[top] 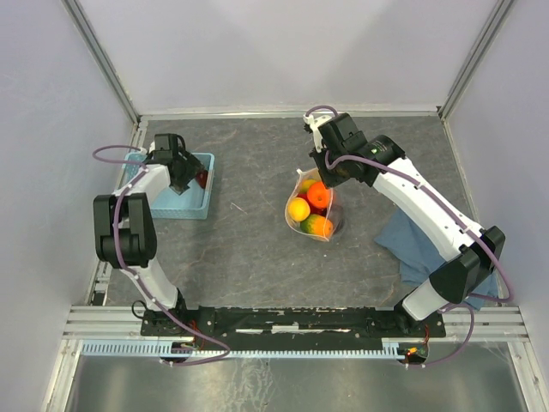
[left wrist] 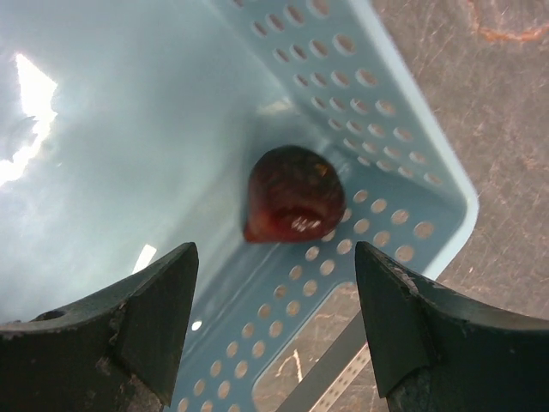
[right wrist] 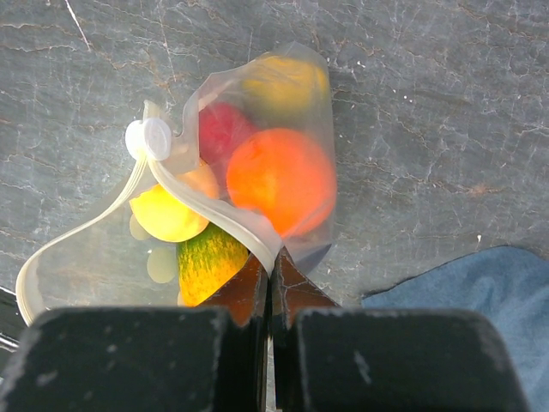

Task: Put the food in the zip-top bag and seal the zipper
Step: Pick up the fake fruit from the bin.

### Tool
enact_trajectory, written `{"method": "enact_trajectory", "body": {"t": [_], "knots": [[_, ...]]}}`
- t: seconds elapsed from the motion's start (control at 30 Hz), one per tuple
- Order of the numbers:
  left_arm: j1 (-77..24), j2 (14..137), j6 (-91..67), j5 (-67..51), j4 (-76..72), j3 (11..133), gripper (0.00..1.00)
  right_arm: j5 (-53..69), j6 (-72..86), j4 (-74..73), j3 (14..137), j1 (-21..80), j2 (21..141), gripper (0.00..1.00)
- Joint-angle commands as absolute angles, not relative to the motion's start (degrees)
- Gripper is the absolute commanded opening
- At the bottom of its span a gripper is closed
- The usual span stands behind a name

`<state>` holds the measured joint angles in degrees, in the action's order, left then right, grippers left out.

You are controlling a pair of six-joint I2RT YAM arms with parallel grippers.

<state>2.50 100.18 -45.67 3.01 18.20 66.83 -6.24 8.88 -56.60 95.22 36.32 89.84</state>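
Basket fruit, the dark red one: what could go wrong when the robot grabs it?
The dark red fruit sits close to the basket wall, so the open left gripper might bump the wall or squirt the glossy fruit away. The right gripper pinches only the thin rim of the zip-top bag; it could slip and spill the fruits inside.

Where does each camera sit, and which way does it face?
Top external: above, behind the bases, facing down at the table; left arm, right arm show.
Left wrist: above the basket, facing a dark red fruit; left gripper open.
Right wrist: above the zip-top bag; right gripper shut on its edge.
Top and right wrist share bag, blue cloth.
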Motion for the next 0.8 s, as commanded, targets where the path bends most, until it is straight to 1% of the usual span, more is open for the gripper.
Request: {"method": "enact_trajectory", "body": {"t": [0.0, 0.13, 0.33, 0.53, 0.77], "knots": [[2.6, 104.1, -47.8, 0.4, 16.1, 72.7, 0.79, -7.4, 8.0, -53.7, 95.5, 36.1, 89.1, 0.02], [2.5, 106.7, -47.5, 0.9, 16.6, 73.8, 0.77, -7.8, 7.9, -53.6, 95.4, 36.1, 89.3, 0.02], [2.5, 110.4, -46.7, 1.0, 18.1, 75.8, 0.70, -7.6, 7.9, -53.4, 95.2, 36.2, 89.4, 0.02], [2.5, 112.7, -46.2, 1.2, 19.1, 76.8, 0.65, -7.7, 8.0, -53.4, 95.1, 36.1, 89.0, 0.02], [2.6, 110.8, -45.4, 2.8, 19.3, 75.8, 0.53, -7.7, 8.1, -53.6, 95.1, 36.1, 89.0, 0.02]]}}
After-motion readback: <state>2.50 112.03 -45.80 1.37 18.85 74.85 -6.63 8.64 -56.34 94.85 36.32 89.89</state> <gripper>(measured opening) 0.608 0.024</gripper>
